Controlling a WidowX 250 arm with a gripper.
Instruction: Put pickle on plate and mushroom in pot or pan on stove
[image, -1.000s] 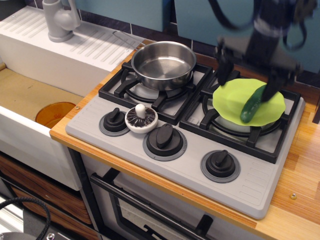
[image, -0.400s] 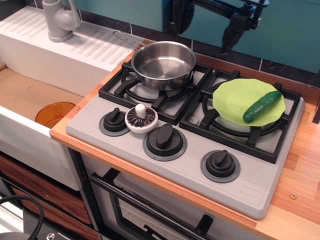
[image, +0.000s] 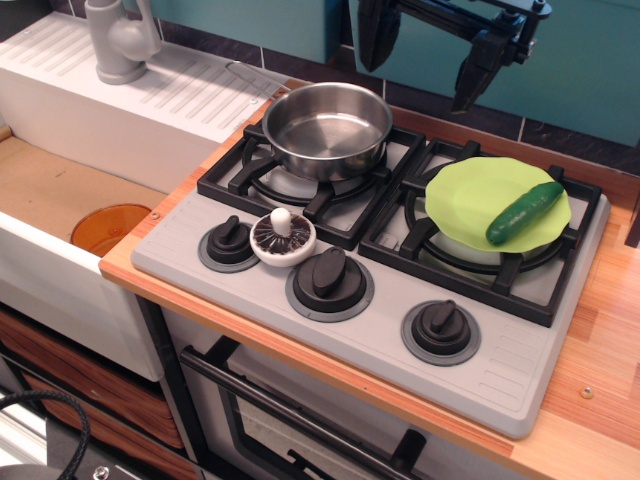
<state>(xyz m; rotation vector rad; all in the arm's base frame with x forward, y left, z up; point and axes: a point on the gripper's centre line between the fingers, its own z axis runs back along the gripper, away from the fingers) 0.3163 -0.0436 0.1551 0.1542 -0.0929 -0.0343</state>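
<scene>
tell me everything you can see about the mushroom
The mushroom is a small toy that looks like plastic: a round cap with a white rim, dark brown ribbed gills and a short white stem. It lies upside down, gills and stem pointing up, on the grey front panel of the stove, between two black knobs and just in front of the left burner grate. It seems to touch the left knob's grey disc. Nothing holds it.

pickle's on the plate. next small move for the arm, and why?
Probably swing the open gripper forward-left and down toward the mushroom. The pickle already lies on the plate, the pan on the stove holds nothing, and the mushroom sits gills-up between two knobs, untouched. The gripper hangs high behind the burners.
</scene>
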